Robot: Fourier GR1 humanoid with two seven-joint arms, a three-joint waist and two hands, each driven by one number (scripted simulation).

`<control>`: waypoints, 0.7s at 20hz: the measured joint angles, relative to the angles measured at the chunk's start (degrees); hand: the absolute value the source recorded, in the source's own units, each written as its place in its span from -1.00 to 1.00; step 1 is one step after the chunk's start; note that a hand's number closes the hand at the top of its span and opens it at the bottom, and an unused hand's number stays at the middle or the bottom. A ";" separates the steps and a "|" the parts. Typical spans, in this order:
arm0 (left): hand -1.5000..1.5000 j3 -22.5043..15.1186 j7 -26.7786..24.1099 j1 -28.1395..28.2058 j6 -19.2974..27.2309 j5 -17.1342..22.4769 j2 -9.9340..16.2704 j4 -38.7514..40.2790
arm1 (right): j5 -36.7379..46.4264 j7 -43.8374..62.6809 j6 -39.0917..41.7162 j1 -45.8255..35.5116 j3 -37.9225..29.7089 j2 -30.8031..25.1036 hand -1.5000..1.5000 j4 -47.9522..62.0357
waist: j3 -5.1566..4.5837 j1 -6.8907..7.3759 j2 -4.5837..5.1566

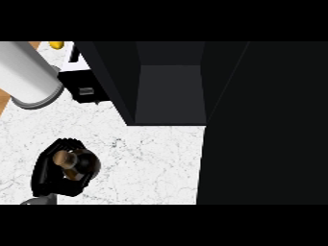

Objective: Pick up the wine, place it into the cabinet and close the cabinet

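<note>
The left hand (pixel 56 168) sits low at the left of the head view, over the white marbled tabletop (pixel 152 158), with its black fingers curled round the wine bottle (pixel 72 160). The bottle is seen from above, its brownish top showing between the fingers, so the hand is clamped on it. The dark cabinet (pixel 170 91) stands open at the back, its grey inner floor visible, well apart from the bottle. Its dark door (pixel 273 125) fills the right side of the view. A grey-white cylinder stands in the upper left corner, next to a black block beside the cabinet's left wall. The right hand cannot be seen
</note>
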 measured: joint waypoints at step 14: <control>1.00 -3.10 10.09 9.24 0.24 3.60 -0.97 -27.27 | -0.10 0.68 -0.06 -0.66 0.93 1.04 -1.00 0.39 | 0.02 0.25 -0.09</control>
